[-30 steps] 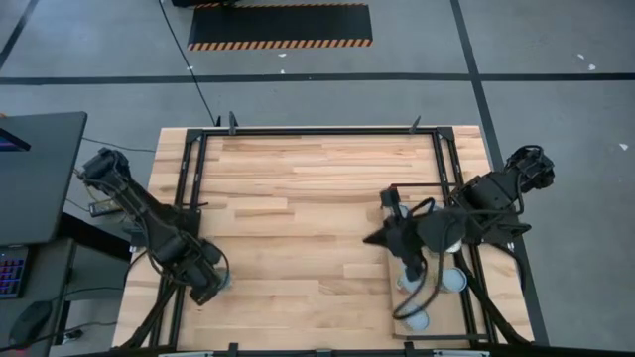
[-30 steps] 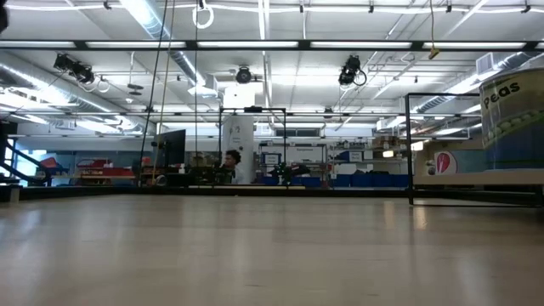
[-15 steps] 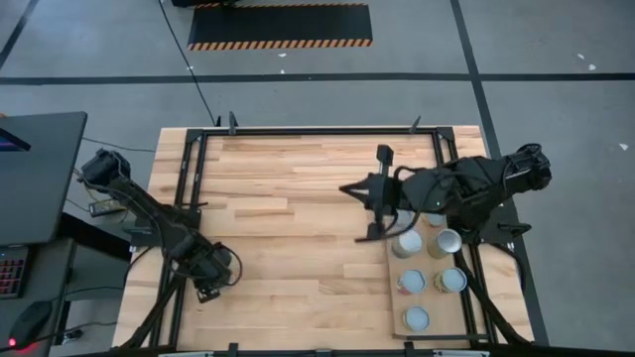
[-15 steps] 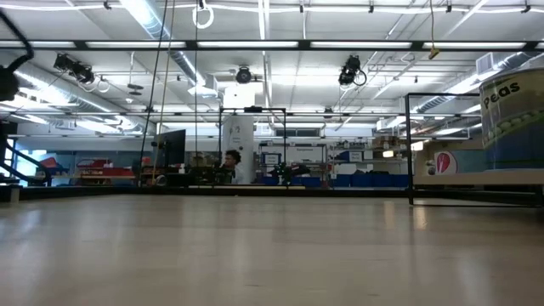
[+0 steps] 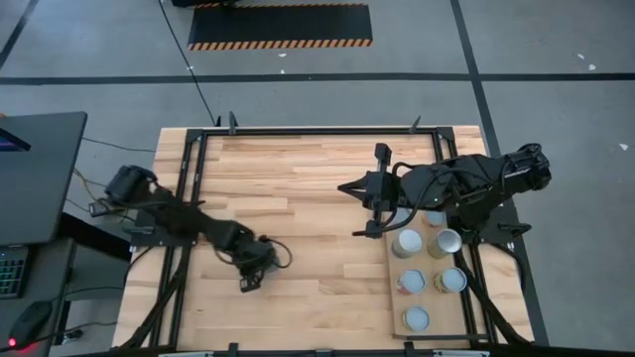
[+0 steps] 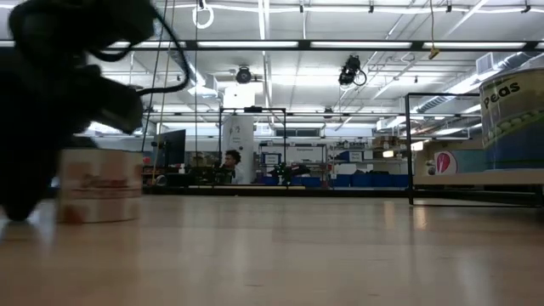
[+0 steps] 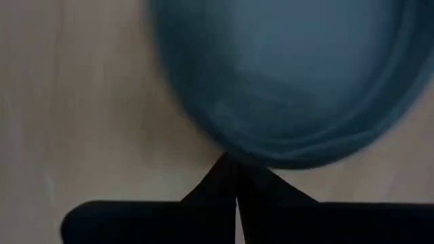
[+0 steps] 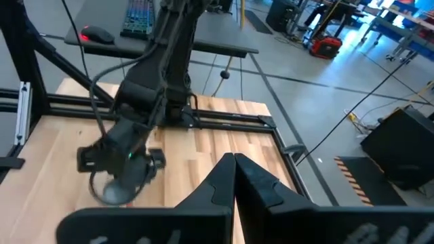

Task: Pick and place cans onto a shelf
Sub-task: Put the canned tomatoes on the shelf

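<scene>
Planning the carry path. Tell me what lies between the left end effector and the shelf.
In the high view, only bare tabletop separates the left end effector from the shelf; the right end effector hovers off that line.

"Peas" read on label of large can point(image 6: 515, 119) at right edge of low view, green pea picture below word. Red lettering seen on can point(image 6: 100, 186) at left on tabletop, too blurred to be read. No other text readable.
</scene>
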Action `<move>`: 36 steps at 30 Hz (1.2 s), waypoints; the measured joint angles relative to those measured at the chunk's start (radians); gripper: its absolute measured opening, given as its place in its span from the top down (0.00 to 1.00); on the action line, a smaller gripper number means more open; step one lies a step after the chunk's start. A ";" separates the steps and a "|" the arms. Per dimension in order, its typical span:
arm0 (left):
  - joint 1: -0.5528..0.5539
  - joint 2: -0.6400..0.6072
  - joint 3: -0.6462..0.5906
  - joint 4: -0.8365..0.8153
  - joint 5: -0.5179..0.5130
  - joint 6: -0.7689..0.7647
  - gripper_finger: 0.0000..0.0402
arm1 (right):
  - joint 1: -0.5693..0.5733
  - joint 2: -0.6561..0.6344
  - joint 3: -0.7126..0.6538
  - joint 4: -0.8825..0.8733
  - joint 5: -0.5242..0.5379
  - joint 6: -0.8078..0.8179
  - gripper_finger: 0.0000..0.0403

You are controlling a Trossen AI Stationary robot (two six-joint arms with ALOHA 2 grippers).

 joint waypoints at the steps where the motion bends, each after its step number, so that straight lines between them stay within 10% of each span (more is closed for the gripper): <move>1: 0.028 0.026 0.027 -0.004 -0.015 0.049 0.99 | 0.002 0.000 0.000 -0.001 -0.001 0.003 0.96; 7: 0.198 0.155 0.225 0.046 -0.185 0.270 0.99 | 0.005 0.000 0.000 -0.037 -0.100 0.094 0.96; 18: 0.287 0.296 0.542 0.024 -0.194 0.417 0.99 | 0.044 0.005 0.000 -0.349 -0.270 0.260 0.96; 26: 0.290 0.115 0.570 -0.246 -0.214 0.406 0.99 | 0.047 0.049 -0.005 -0.388 -0.327 0.164 0.91; 36: 0.226 -0.179 0.567 -0.436 -0.398 0.280 0.98 | -0.010 0.202 -0.005 -0.244 -0.417 -0.011 0.51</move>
